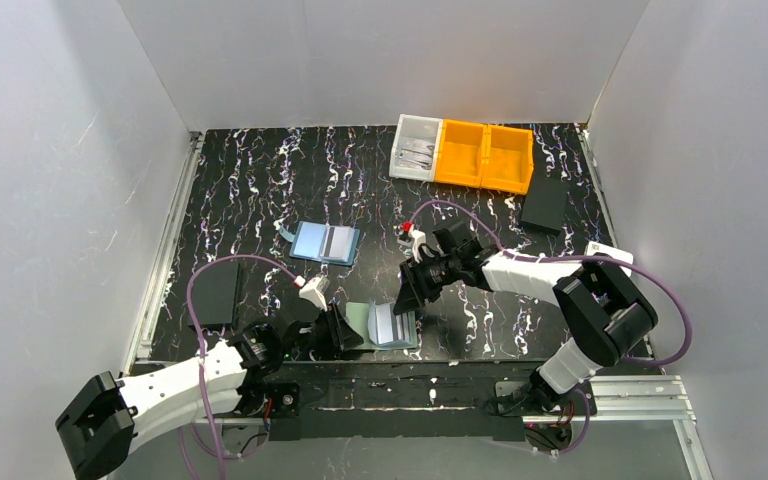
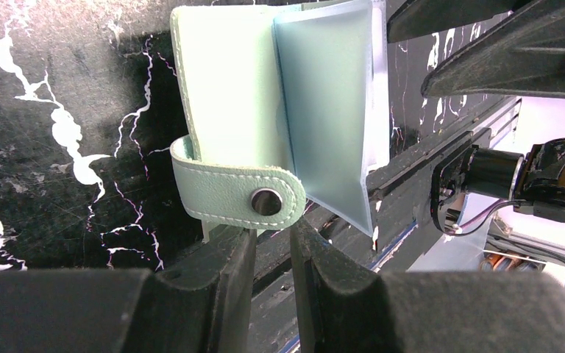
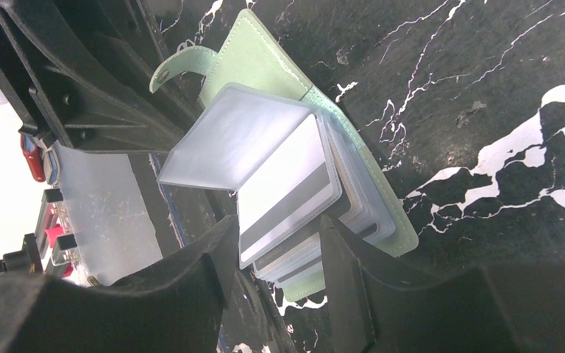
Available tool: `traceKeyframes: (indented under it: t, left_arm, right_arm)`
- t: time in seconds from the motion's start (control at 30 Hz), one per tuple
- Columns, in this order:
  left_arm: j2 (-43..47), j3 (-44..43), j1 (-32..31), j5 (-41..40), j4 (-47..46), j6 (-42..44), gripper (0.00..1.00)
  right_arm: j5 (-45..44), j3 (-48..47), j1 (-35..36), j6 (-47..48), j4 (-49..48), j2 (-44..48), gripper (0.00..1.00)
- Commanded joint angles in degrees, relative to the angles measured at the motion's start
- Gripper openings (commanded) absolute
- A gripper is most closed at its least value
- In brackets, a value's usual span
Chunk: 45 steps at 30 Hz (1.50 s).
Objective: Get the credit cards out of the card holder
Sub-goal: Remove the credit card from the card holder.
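Observation:
The sage-green card holder (image 1: 362, 318) lies open at the table's near edge, with its clear sleeves fanned out. In the right wrist view (image 3: 259, 60) the sleeves hold credit cards (image 3: 288, 193); the top one is pale with a dark stripe. My left gripper (image 1: 347, 331) is at the holder's left cover (image 2: 228, 95). Its jaws are nearly together, with the tips (image 2: 272, 232) under the snap tab (image 2: 221, 197), which hides the grip. My right gripper (image 1: 407, 304) hangs over the holder's right side. It is open, its fingers either side of the cards' near ends (image 3: 279, 244).
A light-blue flat rectangle with a dark stripe (image 1: 325, 242) lies mid-table. Two orange bins (image 1: 483, 155) and a clear bin (image 1: 415, 148) stand at the back. A black box (image 1: 545, 203) lies at the right and a black flat piece (image 1: 215, 293) at the left. The table's front rail (image 2: 419, 165) runs beside the holder.

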State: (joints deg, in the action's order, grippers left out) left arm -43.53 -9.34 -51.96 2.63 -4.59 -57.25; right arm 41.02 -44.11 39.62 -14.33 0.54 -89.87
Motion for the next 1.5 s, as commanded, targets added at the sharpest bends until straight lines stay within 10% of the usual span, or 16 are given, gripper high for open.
traceKeyframes:
  t: [0.0,1.2,1.47]
  left_arm:
    - [0.02,0.38,-0.20,0.18,-0.51,0.08,0.22]
    - [3.09,1.35,-0.16,-0.57,-4.29,-1.21,0.24]
    - [9.80,0.62,-0.21,-2.52,-1.53,-0.25,0.28]
  right_arm:
    - [1.47,0.54,0.10,-1.36,-3.35,-1.63,0.53]
    - [3.24,1.49,0.37,-5.35,-7.45,-4.29,0.41]
    - [1.66,0.33,0.37,-5.98,-7.37,-6.25,0.13]
